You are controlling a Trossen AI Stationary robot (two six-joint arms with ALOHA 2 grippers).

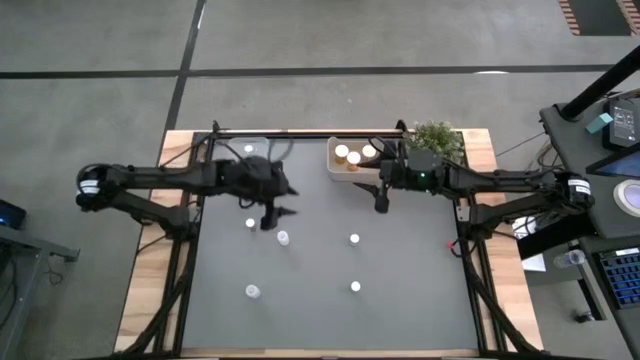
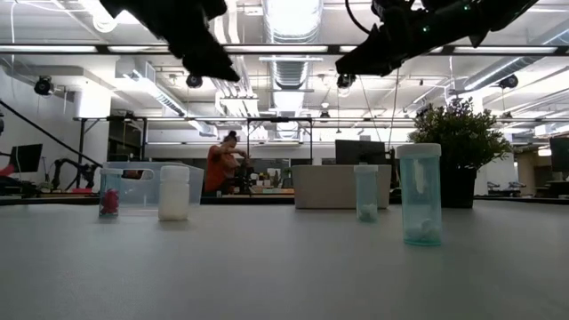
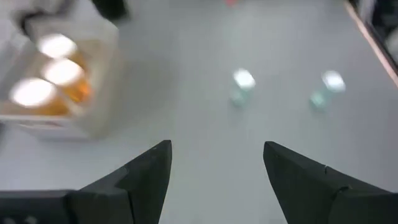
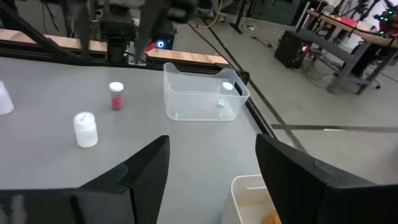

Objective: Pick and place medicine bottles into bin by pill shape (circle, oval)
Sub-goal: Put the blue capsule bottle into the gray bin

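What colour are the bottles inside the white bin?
Orange, with white caps: the bottles in the bin show best in the left wrist view.

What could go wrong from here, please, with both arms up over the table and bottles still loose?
1. The left gripper, jaws open and empty, hangs beside two close bottles; reaching for one might topple the other.
2. The right gripper, also open, sits by the white bin already holding three orange bottles; a careless drop could hit them or mix shapes.

Two matte black jointed arms, white bands at their shoulders, black cables trailing; a green light glows on the right arm.
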